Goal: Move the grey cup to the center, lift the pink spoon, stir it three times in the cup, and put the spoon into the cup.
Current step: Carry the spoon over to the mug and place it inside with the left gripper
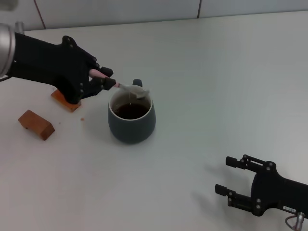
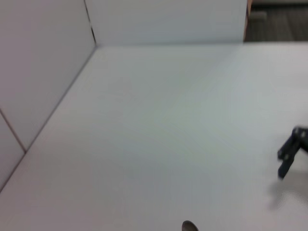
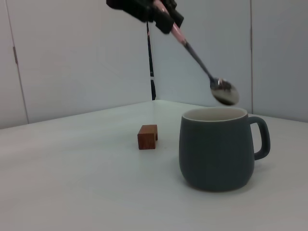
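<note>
The left pincer (image 1: 103,79) is matte black, blocky and angular, with small screws on its housing; behind it the arm turns to a smooth silver-grey cylinder. The right pincer (image 1: 230,180) is black too, with two slim fingers (image 1: 236,162), tiny pale bolts, a small white label and a thin cable loop behind.

No readable text, label, brand, number or sign anywhere in the three views. Small pale patch on the right claw (image 1: 240,186) near the lower edge of the head view, too small to read.
</note>
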`<act>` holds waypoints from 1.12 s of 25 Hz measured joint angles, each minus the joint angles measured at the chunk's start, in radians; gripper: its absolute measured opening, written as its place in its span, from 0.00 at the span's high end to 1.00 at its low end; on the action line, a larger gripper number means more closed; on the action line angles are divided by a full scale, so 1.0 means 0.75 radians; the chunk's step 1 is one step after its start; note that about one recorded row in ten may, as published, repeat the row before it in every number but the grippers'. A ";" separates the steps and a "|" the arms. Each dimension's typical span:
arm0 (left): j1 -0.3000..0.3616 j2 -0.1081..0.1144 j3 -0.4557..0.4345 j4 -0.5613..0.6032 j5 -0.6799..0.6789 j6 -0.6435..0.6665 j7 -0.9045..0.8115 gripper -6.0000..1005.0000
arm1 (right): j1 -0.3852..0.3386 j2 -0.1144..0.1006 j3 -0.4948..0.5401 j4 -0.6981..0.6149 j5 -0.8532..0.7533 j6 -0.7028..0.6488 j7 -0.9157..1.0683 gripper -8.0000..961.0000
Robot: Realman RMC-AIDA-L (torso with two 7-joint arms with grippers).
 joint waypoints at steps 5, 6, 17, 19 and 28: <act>-0.013 -0.002 0.192 0.043 0.163 -0.082 -0.066 0.86 | -0.001 0.000 0.000 0.000 0.000 0.000 0.000 0.24; -0.017 -0.002 0.223 0.045 0.186 -0.093 -0.080 0.86 | -0.002 0.000 0.000 0.000 0.000 0.000 0.005 0.24; -0.088 -0.011 0.472 0.021 0.445 -0.159 -0.240 0.86 | 0.000 -0.002 0.000 0.000 0.000 0.000 0.012 0.24; -0.092 -0.012 0.471 0.018 0.452 -0.160 -0.248 0.86 | 0.000 -0.002 0.000 0.000 -0.002 0.000 0.012 0.24; -0.095 -0.011 0.499 0.030 0.473 -0.133 -0.277 0.86 | -0.002 -0.002 0.000 0.000 -0.006 0.000 0.012 0.24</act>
